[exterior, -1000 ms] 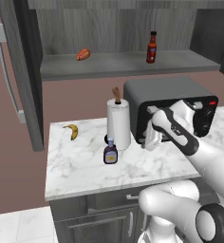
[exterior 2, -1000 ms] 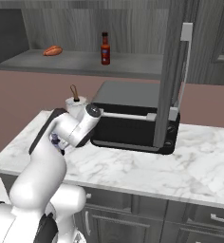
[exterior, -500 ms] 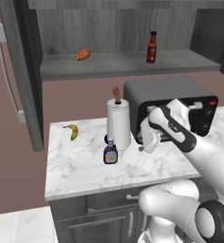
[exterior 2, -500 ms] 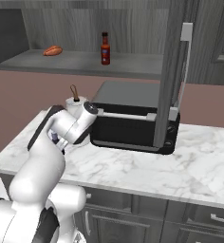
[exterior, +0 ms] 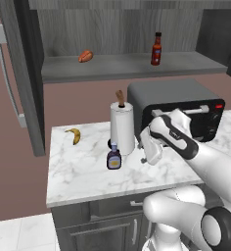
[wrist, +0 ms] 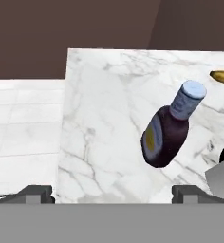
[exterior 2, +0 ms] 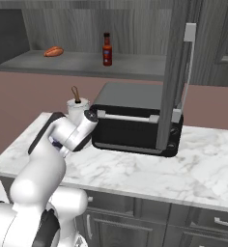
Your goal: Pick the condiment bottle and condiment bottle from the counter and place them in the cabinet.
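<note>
Marble counter point(exterior: 83, 171) carries one toaster oven point(exterior: 178, 105), one paper-towel roll point(exterior: 122, 128), one banana point(exterior: 74, 135) and one purple bottle point(exterior: 114, 157). One red bottle point(exterior: 157, 49) stands in the cabinet point(exterior: 117, 66). Gripper point(wrist: 112, 192) hangs spread wide near the purple bottle, holding nothing.

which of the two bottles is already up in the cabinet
The slim red bottle, standing on the cabinet shelf. The squat purple bottle is on the counter.

Marble counter point(exterior: 83, 174): purple bottle point(exterior: 114, 158), paper-towel roll point(exterior: 122, 128), banana point(exterior: 74, 135), toaster oven point(exterior: 178, 109). Cabinet shelf point(exterior: 117, 66): red bottle point(exterior: 157, 49).
</note>
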### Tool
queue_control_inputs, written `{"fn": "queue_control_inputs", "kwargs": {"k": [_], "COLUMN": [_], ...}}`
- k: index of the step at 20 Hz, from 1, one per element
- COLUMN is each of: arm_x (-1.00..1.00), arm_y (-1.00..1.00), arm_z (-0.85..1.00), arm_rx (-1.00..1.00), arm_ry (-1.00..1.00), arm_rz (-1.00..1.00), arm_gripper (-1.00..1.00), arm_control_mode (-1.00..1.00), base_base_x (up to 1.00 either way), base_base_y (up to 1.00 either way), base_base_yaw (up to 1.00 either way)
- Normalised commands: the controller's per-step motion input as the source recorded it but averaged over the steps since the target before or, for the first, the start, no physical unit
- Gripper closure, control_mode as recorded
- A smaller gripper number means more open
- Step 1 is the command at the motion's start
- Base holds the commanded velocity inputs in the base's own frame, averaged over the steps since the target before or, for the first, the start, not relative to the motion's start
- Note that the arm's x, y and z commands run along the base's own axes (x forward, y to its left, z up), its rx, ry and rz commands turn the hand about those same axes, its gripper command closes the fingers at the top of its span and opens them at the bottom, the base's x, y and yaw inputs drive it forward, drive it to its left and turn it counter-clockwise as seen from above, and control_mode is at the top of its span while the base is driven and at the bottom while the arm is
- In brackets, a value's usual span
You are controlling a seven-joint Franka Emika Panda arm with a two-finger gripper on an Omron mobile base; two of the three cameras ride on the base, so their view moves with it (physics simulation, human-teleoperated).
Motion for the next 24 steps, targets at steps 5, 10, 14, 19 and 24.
{"fn": "queue_control_inputs", "kwargs": {"k": [5,10,14,19,24], "arm_x": [0.00,0.00,0.00,0.01,0.15], "arm_y": [0.16,0.26,0.20,0.07,0.00], "arm_z": [-0.08,-0.01,-0.06,-0.10,-0.12], "arm_rx": [0.00,0.00,0.00,0.00,0.00], "arm_ry": [0.00,0.00,0.00,0.00,0.00], "arm_rz": [0.07,0.00,0.00,0.00,0.00], "arm_gripper": [-1.00,-1.00,-1.00,-1.00,-1.00], "arm_control_mode": [-1.00,-1.00,-1.00,-1.00,-1.00], "base_base_x": [0.00,0.00,0.00,0.00,0.00], "base_base_y": [0.00,0.00,0.00,0.00,0.00], "base_base_yaw": [0.00,0.00,0.00,0.00,0.00]}}
